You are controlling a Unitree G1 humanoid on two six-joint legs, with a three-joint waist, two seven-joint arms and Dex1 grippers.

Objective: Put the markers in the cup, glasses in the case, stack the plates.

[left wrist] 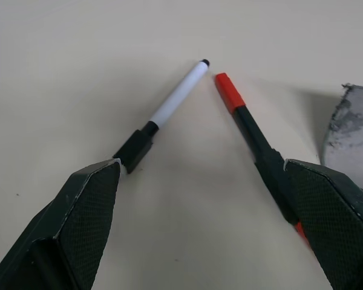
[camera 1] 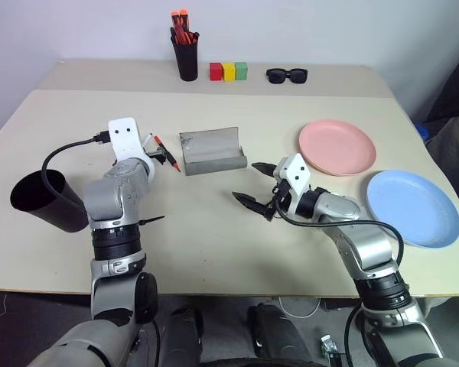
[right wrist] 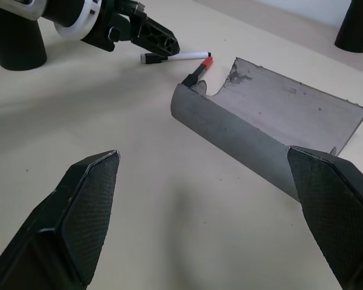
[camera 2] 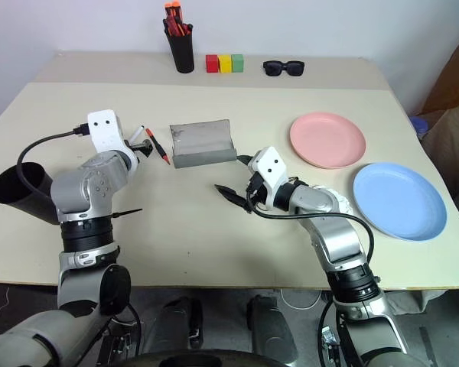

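Markers [left wrist: 230, 103] framed between the left fingers [left wrist: 88, 205], which stood spread wide and released, grasping nothing. Lay flat on the tabletop [camera 1: 214, 229] as a narrow V: white marker [left wrist: 172, 99] with its black cap close to one fingertip, red marker [left wrist: 248, 127] running back beside the other fingertip, far ends near each other but apart. Could not tell whether either fingertip touched a pen.

Just beside the red marker, grey case [camera 1: 210, 149], hinged open, its inside empty as far as seen. Faced from the other side by the right fingers [right wrist: 88, 205], likewise spread wide and released, held above the tabletop near the case, apart from it.

Farther out on the robot's left, black cup [camera 1: 42, 199], standing upright near the tabletop's edge, mouth upward, well apart from the markers. On the robot's right, pink plate [camera 1: 336, 147] and blue plate [camera 1: 413, 206], side by side, unstacked, not touching.

Along the far edge: pen holder [camera 1: 187, 55] with orange-capped pens, three coloured blocks [camera 1: 228, 71], black sunglasses [camera 1: 286, 75].
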